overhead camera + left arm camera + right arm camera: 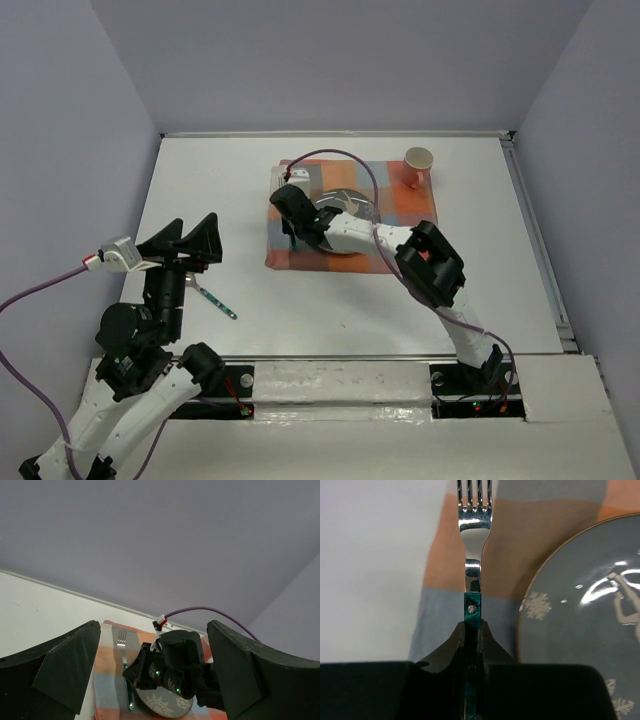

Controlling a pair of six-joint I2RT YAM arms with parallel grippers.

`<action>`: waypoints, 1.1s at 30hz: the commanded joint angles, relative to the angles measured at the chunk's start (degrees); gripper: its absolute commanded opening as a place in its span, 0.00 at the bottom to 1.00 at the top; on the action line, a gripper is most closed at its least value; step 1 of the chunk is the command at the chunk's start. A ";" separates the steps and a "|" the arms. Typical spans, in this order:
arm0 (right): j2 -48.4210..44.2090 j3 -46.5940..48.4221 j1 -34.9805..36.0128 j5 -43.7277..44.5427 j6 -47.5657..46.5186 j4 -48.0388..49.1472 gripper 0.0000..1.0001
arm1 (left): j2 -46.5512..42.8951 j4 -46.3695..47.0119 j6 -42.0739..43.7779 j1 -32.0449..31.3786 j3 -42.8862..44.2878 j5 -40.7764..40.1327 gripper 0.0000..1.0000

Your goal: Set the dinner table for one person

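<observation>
On the white dinner table (200,180) lies an orange-and-blue checkered cloth (405,215) with a grey snowflake plate (580,610) on it. A fork (474,525) with a teal handle is held just above the cloth just left of the plate, tines pointing to the far side. My right gripper (472,627) is shut on the fork's handle, low over the cloth. In the top view the right gripper (291,222) sits at the cloth's left part and partly covers the plate (357,200). My left gripper (190,240) hangs open above the table's left side, holding nothing.
A second teal-handled utensil (217,301) lies on the bare table beside the left arm; its kind is unclear. A pale cup (418,160) stands at the cloth's far right corner. Walls close the table in at the back and sides.
</observation>
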 commanded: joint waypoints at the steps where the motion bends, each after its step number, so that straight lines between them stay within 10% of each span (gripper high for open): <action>1: -0.19 1.48 -1.83 3.01 4.64 3.26 0.00 | -0.55 3.62 0.86 -1.17 -0.51 -0.34 0.99; 24: 5.26 3.67 -2.45 2.30 6.84 2.47 0.01 | 0.50 3.88 1.74 -1.70 -0.60 -0.34 0.99; 30: 3.77 4.20 -2.45 -0.06 4.83 1.94 0.58 | 0.77 3.80 2.00 -1.61 -0.51 -0.60 0.99; 33: 1.58 2.63 -2.45 -1.47 3.60 2.03 0.62 | 0.85 3.88 2.26 -1.35 -0.51 -0.60 0.99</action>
